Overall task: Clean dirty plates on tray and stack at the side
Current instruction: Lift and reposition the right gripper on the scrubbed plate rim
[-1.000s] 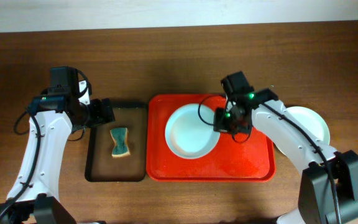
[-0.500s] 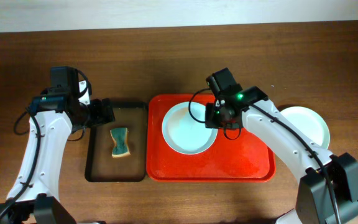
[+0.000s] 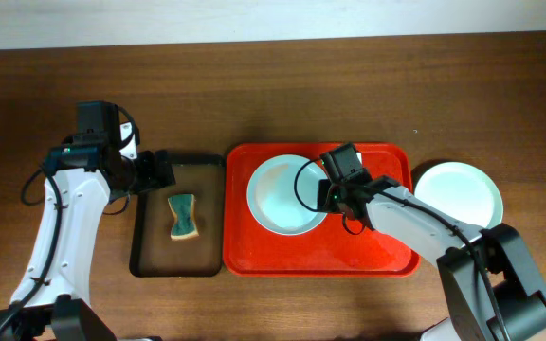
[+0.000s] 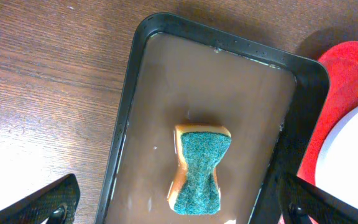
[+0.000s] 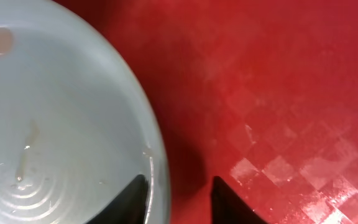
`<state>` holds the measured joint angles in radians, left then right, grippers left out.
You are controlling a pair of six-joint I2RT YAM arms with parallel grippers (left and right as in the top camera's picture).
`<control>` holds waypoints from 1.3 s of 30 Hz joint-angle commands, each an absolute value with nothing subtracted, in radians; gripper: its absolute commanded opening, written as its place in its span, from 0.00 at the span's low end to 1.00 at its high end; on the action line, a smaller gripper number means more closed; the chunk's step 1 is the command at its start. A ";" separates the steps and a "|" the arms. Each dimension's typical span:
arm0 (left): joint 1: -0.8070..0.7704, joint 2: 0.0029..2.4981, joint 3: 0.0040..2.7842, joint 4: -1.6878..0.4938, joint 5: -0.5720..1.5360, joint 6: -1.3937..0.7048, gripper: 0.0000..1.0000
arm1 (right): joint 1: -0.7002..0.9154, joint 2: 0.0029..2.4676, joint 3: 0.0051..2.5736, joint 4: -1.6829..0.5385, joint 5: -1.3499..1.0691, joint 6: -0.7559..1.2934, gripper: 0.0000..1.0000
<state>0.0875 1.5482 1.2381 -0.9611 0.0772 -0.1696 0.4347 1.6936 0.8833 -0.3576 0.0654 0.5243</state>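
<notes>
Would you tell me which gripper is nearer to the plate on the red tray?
Right. The right gripper sits at the rim of the plate, its jaws straddling it; the left gripper hangs over the black tray, left of the red tray.

One plate (image 3: pixel 285 197) lies on the tray (image 3: pixel 273 254), another plate (image 3: pixel 459 193) right of it

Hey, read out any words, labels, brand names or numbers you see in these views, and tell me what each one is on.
None can be read. The red tray, the plate on it, the side plate, the black tray, the sponge and the arms show no words, labels, brands or numbers in any view.
</notes>
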 commanded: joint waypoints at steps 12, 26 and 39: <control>0.091 1.537 1.245 -0.960 0.074 -0.175 0.99 | 0.430 1.692 0.874 -0.396 0.039 0.531 0.17; 0.091 1.537 1.245 -0.960 0.074 -0.175 0.99 | 0.430 1.716 0.874 -0.322 0.065 0.501 0.22; 0.091 1.537 1.245 -0.960 0.074 -0.175 0.99 | 0.430 1.655 1.086 -0.631 -0.023 0.501 0.04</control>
<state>0.0875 1.5482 1.2381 -0.9607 0.0772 -0.1696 0.4335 1.6836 1.0084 -0.5591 -0.0013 0.5087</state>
